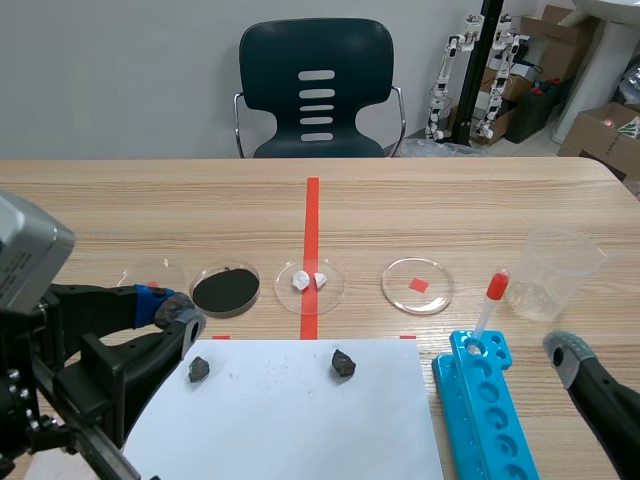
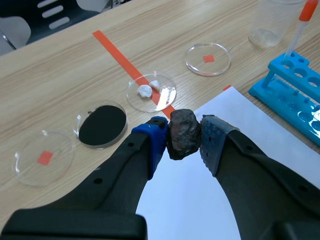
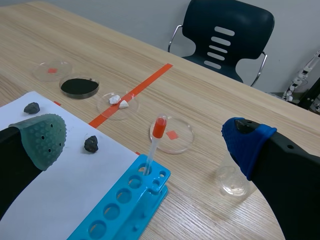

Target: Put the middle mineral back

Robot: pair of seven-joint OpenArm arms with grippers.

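Between pads of left gripper (image 2: 184, 137), clamped tight: dark mineral (image 2: 182, 131), at far edge of white paper (image 2: 235, 165); contact with paper unclear. On paper, well apart: left stone (image 1: 198, 369) and right stone (image 1: 343, 363). Beyond paper, row of dishes: empty dish (image 2: 44, 157), black powder dish (image 2: 102, 125), white chips dish (image 2: 151, 91), fourth dish (image 2: 208, 58). Right gripper (image 3: 145, 139) raised beside blue rack (image 1: 490, 400), jaws wide, holding nothing. Dropper (image 1: 487, 310) upright in rack, clear cup (image 1: 555, 272) just beyond
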